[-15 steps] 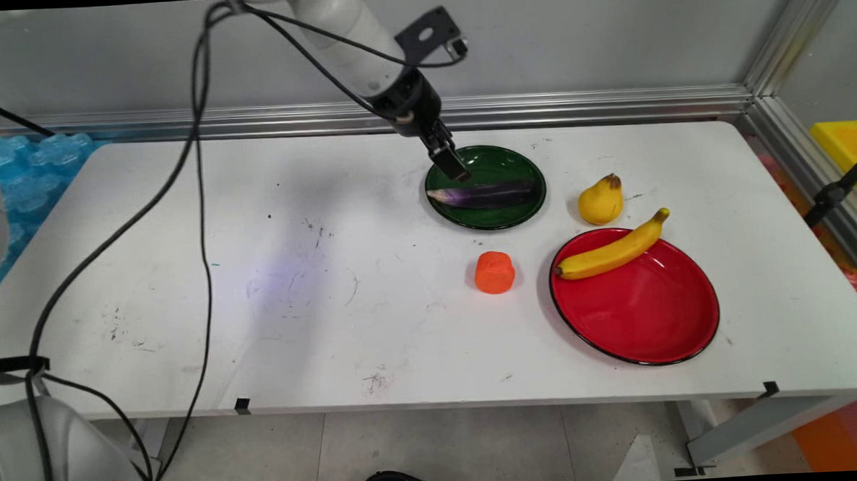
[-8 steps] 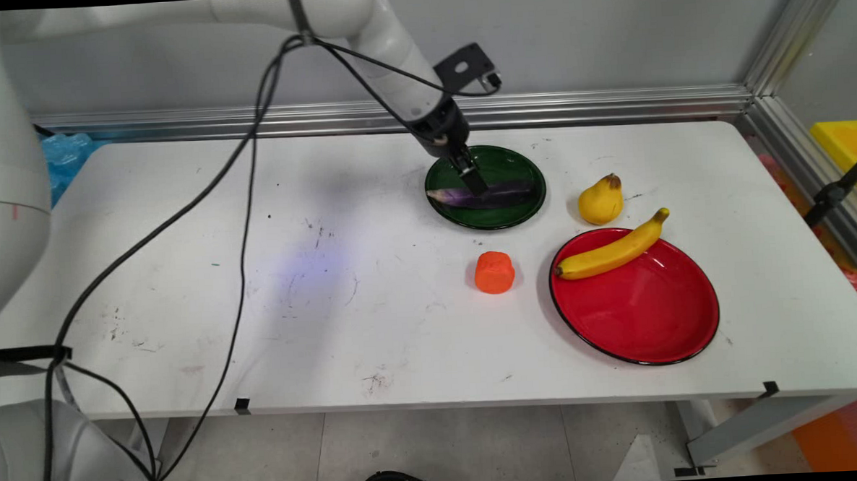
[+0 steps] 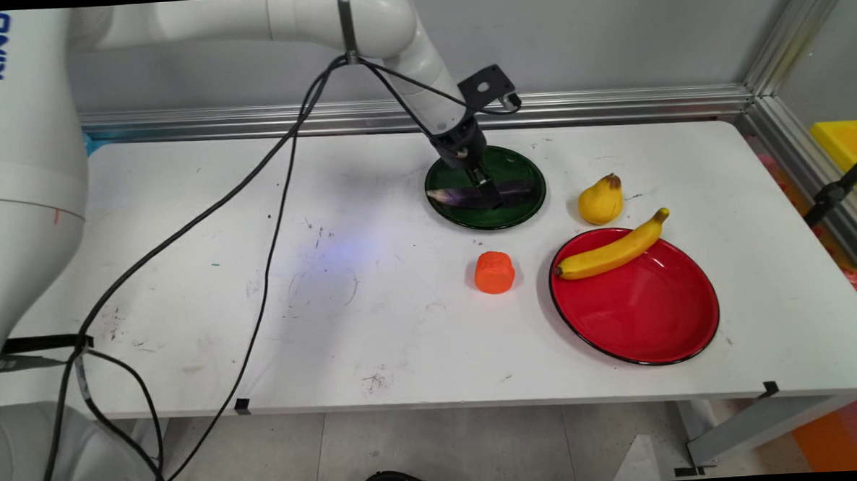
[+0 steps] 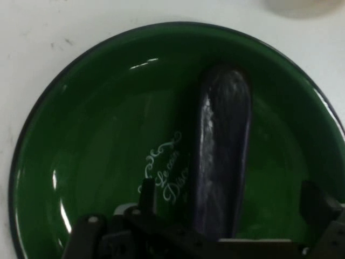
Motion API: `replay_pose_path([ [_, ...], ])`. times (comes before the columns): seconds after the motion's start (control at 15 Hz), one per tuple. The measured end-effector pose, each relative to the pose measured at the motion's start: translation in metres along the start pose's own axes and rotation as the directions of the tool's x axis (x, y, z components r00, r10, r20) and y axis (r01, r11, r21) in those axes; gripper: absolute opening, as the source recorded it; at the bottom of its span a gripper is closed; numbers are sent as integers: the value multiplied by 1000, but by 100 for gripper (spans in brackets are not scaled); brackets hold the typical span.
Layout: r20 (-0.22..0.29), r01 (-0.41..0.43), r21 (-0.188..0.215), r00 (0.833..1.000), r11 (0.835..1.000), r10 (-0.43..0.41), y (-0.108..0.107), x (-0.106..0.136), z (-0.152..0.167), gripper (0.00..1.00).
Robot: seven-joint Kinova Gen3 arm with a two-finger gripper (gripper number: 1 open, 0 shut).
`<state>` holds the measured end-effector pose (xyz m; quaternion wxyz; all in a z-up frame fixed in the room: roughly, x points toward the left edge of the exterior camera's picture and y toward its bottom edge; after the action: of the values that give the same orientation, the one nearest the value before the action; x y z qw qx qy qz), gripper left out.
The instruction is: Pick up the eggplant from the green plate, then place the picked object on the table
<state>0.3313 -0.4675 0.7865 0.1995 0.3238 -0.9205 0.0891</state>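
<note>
The black two-finger gripper (image 3: 489, 194) is down inside the round dark green plate (image 3: 519, 166), its fingers (image 4: 318, 202) spread apart on either side of the long dark purple eggplant (image 3: 463, 194) lying across that plate; whether they touch it cannot be told. The plate sits near the far edge of the white tabletop (image 3: 329, 274). Toward the right edge stands a yellow pear (image 3: 600, 200); a yellow banana (image 3: 612, 250) rests on the far rim of a round red plate (image 3: 641, 311). A small orange block (image 3: 494, 272) lies between the plates. Behind runs a grey wall (image 3: 608, 37) with an aluminium rail (image 3: 611, 105).
</note>
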Motion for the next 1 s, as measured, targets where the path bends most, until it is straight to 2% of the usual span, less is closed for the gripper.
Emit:
replay_pose_path([
  [0.13, 9, -5, -2, 1000, 1000, 5, -1, 4, 9, 100],
  [0.2, 12, -8, -3, 1000, 1000, 8, -2, 5, 12, 0],
  [0.6, 23, -48, -11, 999, 999, 48, -1, 10, 21, 0],
  [1.0, 16, -114, -2, 993, 994, 114, 2, 13, -3, 0],
])
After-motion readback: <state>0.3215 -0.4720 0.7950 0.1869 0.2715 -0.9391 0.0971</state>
